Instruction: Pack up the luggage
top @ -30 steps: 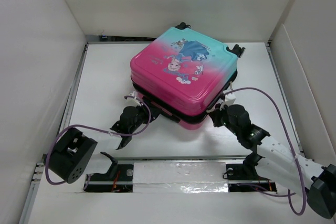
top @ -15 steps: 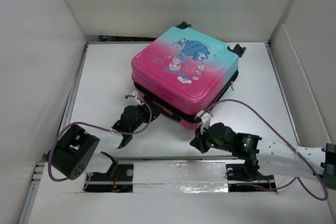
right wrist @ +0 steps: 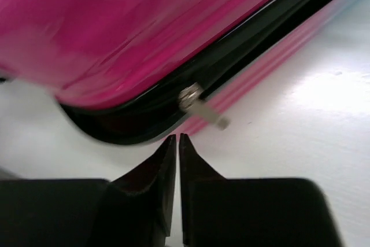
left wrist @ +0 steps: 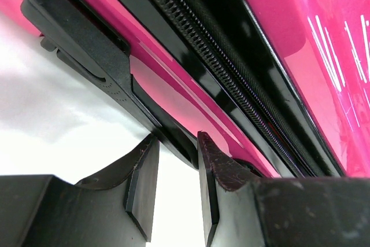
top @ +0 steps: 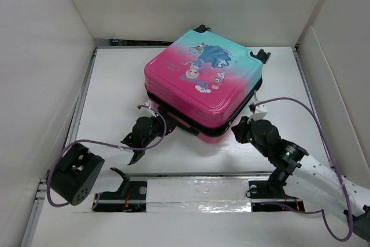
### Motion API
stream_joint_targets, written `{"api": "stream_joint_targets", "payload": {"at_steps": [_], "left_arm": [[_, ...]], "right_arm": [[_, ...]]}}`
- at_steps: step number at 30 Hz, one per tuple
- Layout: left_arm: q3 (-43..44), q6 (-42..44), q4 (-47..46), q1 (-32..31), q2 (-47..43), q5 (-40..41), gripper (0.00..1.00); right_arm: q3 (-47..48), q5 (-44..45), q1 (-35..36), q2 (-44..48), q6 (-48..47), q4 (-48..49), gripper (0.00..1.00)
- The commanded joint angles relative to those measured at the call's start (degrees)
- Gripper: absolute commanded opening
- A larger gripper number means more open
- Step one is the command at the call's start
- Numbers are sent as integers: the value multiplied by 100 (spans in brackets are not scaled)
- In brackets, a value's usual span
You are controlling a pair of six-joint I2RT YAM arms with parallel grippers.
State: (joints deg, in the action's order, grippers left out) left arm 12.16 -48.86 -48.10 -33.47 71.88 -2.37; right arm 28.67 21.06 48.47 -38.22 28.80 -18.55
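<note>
On the counter point(top: 115, 85): the luggage point(top: 202, 82) lies flat, turned cornerwise so that one corner points toward the arm bases.
luggage shell: pink on the near half, fading to teal on the far half, with the cartoon princess print facing up.
luggage seam: the upper shell sits on the lower one, and a black zipper point(left wrist: 231, 79) runs in the dark band between them.
far corners of the luggage: a black wheel point(top: 263, 55) sticks out at the far-right corner, and another dark fitting shows at the far corner.
left arm point(top: 144, 132): low over the counter, at the near-left side of the luggage.
left jaws: narrowly parted. The fingers point(left wrist: 141, 183) stand either side of a black handle bar point(left wrist: 87, 39) that lies along the lower pink shell of the luggage. I cannot tell whether they pinch it or only straddle it.
right arm point(top: 277, 146): at the near-right side of the luggage, close to its near corner.
right jaws: all but clenched. Only a thin slit shows between the fingers point(right wrist: 156, 177), and nothing is in it.
zipper pull point(right wrist: 199, 107): a small silver tab hanging from the black seam of the luggage, just beyond the tips of the right jaws and apart from them; it is blurred.
purple cable point(top: 289, 101): loops from the right arm beside the near-right side of the luggage.
</note>
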Motion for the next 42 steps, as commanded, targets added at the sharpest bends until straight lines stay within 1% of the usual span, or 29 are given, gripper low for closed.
{"api": "stream_joint_targets", "payload": {"at_steps": [1,2,3,4,6,7,12,13,16,18,20,23,25,28,29,30,31,32,33,35,37,40,42], "left_arm": [[243,623,-51,-116,-560,-325,7],[234,641,1,-116,-595,-325,12],[234,667,98,-116,-657,-334,16],[243,685,160,-116,-683,-343,24],[313,764,387,-116,-710,-413,33],[348,799,476,-116,-710,-457,40],[480,992,1029,-116,-815,-528,50],[480,1010,1091,-116,-911,-510,54],[506,1071,1311,-116,-1061,-501,59],[550,1089,1460,-116,-1088,-553,59],[568,1098,1487,-116,-1088,-606,59],[603,1063,1505,-116,-974,-738,59],[612,1054,1479,-116,-860,-809,58],[621,1028,1417,-116,-772,-861,56],[621,1019,1400,-116,-763,-861,56],[612,1019,1373,-116,-772,-879,55],[603,1019,1364,-116,-772,-888,53],[568,1002,1338,-116,-772,-888,52],[550,984,1277,-116,-754,-897,51],[533,958,1206,-116,-693,-897,51],[541,931,1127,-116,-587,-940,51],[524,852,934,-116,-465,-1002,53],[533,808,794,-116,-385,-1054,53]], "right_arm": [[69,-468,-556,-19,-655,298,26],[69,-532,-784,-71,-708,334,30],[69,-611,-865,-124,-744,386,31],[60,-751,-935,-220,-840,474,31],[43,-848,-1058,-326,-945,606,32],[43,-1101,-1059,-379,-1103,754,33],[113,-1516,-1059,-450,-1254,712,35],[87,-1595,-1059,-424,-1262,747,36],[-89,-1666,-1006,-292,-1236,1018,36],[-116,-1693,-1006,-274,-1236,1037,32],[-80,-1780,-1006,-300,-1262,993,31],[-98,-1860,-1006,-327,-1245,1002,32],[-133,-1825,-1006,-405,-1245,1098,38],[-72,-1807,-1006,-581,-1271,1090,38],[-11,-1807,-1006,-677,-1263,1020,37],[16,-1781,-1006,-713,-1236,941,34],[8,-1755,-1006,-722,-1140,932,29],[-36,-1754,-1006,-705,-1096,975,29],[-176,-1772,-1006,-670,-1078,1054,29],[-396,-1894,-1059,-634,-1016,1571,29],[-572,-2052,-1128,-652,-955,1792,31],[-616,-2315,-1129,-661,-920,1784,31],[-678,-2396,-1129,-591,-876,1793,34]]}}
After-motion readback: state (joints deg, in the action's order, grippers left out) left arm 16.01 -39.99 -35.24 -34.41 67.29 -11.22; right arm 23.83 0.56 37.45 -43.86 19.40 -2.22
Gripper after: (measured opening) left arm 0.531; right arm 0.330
